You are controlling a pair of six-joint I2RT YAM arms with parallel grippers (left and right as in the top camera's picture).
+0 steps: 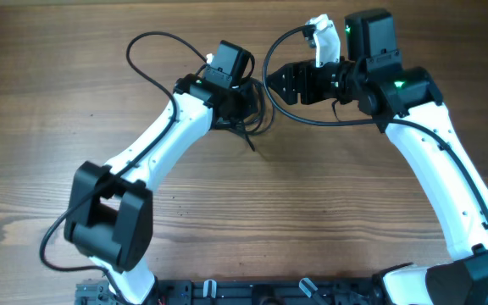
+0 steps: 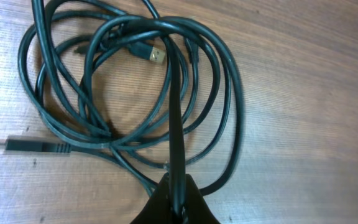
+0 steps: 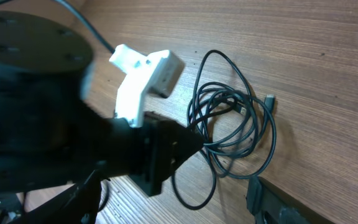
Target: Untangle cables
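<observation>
- Overhead: the cables (image 1: pixel 261 108) lay in a small tangle on the far half of the wooden table (image 1: pixel 329 220). They were largely hidden under the left gripper (image 1: pixel 246 120), which hung above them, and one loose strand trailed out toward the near side.
- The right gripper (image 1: pixel 280 83) was just beside the tangle on its right, with jaws spread and nothing between them.
- Bare wood lay all around both arms. The only edge in view was the near one, where a black rail (image 1: pixel 269 292) ran.
- Left wrist: the fingers (image 2: pixel 176 202) were clenched on a single strand, which ran from them straight up across the coil.
- The rest of the cord lay flat ahead of the claw in overlapping loops. A USB plug (image 2: pixel 27 146) rested at the coil's left side, and a smaller connector (image 2: pixel 157 56) sat inside the loops.
- The wood to the right of the coil was open.
- Right wrist: the coil lay ahead, and the left gripper's black tip hovered in front of its left side. A small plug (image 3: pixel 270 99) stuck out on the right.
- One finger (image 3: pixel 272 202) of the right gripper showed at the bottom edge, clear of the cord (the other finger was not clearly visible).
</observation>
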